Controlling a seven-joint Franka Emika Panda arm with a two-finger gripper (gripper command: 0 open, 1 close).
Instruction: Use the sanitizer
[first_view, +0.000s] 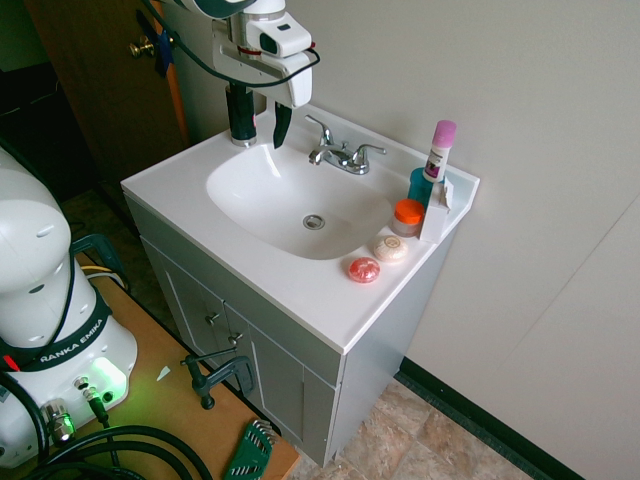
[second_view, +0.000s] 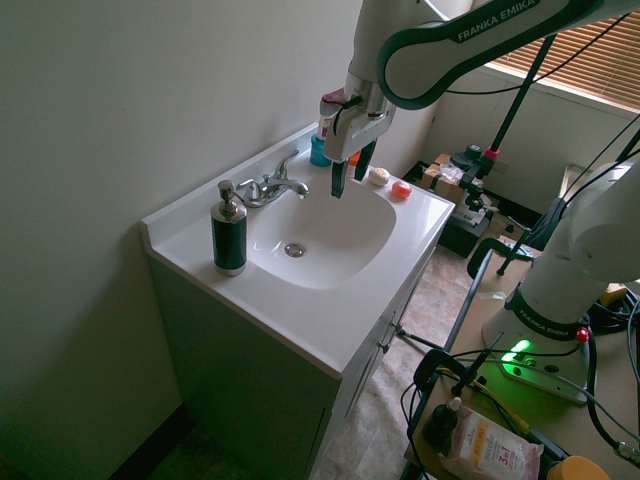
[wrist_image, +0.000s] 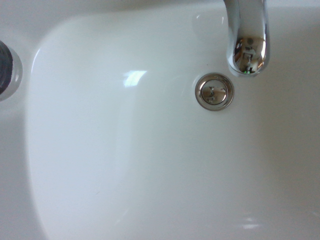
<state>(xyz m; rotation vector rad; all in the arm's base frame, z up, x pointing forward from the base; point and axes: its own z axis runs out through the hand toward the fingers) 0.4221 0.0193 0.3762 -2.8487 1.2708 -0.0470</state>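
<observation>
First exterior view: your sanitizer (first_view: 240, 118), one dark pump bottle, upright on the white counter (first_view: 290, 290) beside the sink basin (first_view: 290, 200); chrome faucet (first_view: 345, 155) behind the basin; red-capped jar (first_view: 407, 217) and two small round items, one cream, one red, at the far side.

Second exterior view: your fingers (second_view: 350, 182), spread open, holding nothing, above the basin, apart from the sanitizer.

Wrist view: basin, drain, faucet spout; dark round edge, cut off.

The robot arm (second_view: 480, 45) reads "FRANKA EMIKA", as does its base (second_view: 540, 325).
</observation>
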